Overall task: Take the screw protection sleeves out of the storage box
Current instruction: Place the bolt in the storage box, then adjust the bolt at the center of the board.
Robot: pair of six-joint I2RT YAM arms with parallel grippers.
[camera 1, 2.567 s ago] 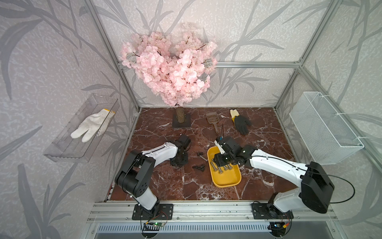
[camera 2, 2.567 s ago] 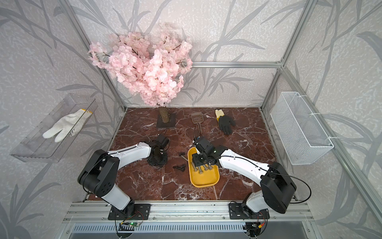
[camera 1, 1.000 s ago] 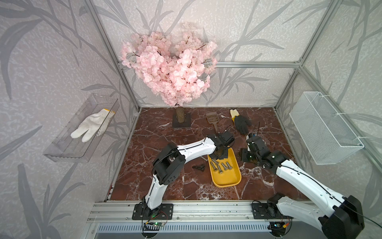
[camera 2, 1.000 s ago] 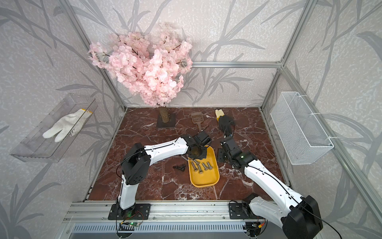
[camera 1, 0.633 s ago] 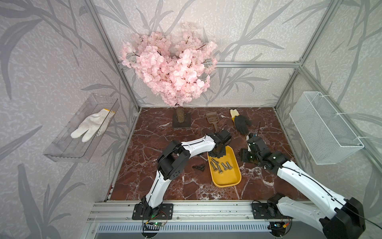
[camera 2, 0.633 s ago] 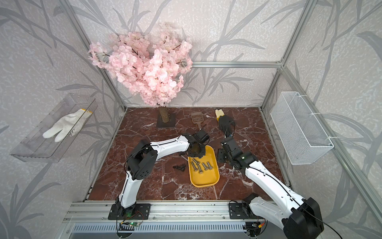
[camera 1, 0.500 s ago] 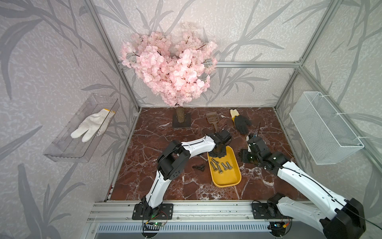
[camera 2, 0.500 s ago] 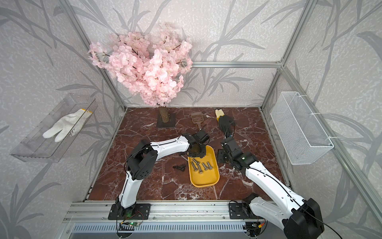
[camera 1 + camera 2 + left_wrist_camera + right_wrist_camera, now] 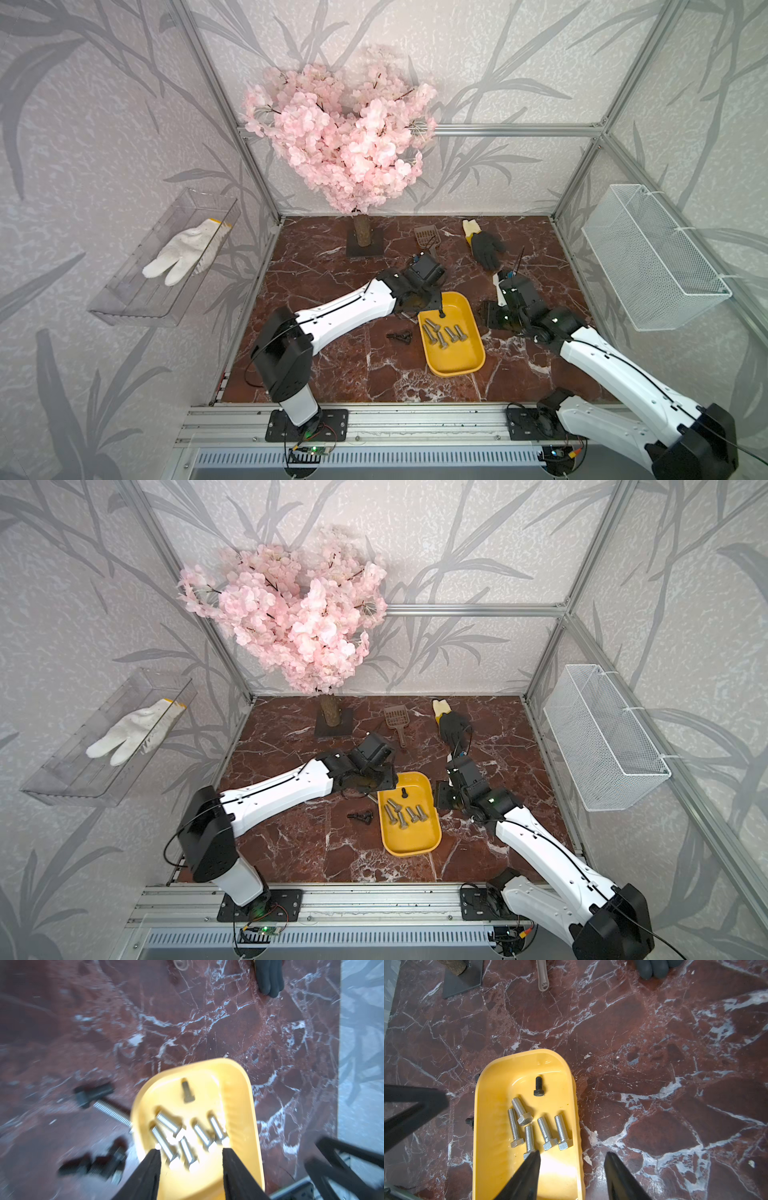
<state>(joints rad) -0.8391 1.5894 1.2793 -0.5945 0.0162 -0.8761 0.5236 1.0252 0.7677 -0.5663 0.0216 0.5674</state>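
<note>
The yellow storage box (image 9: 457, 359) (image 9: 411, 841) sits mid-table in both top views. One black screw protection sleeve (image 9: 539, 1086) (image 9: 442, 313) lies at its far end, beyond several silver bolts (image 9: 537, 1128). More black sleeves (image 9: 400, 336) (image 9: 360, 816) lie on the marble left of the box. My left gripper (image 9: 191, 1150) is open and empty above the bolts, its view blurred. It hovers at the box's far left corner (image 9: 430, 301). My right gripper (image 9: 572, 1153) is open and empty, straddling the box's right rim.
A black glove (image 9: 484, 247), a small scoop (image 9: 427, 237) and the blossom tree's base (image 9: 365, 245) stand at the back. A wire basket (image 9: 648, 257) hangs on the right wall, a clear bin with a white glove (image 9: 183, 253) on the left. A threaded piece (image 9: 112, 1112) lies by the box's left rim.
My left gripper's jaws have opened from shut, and the left hand has risen and moved to the right. The right arm has moved to the right.
</note>
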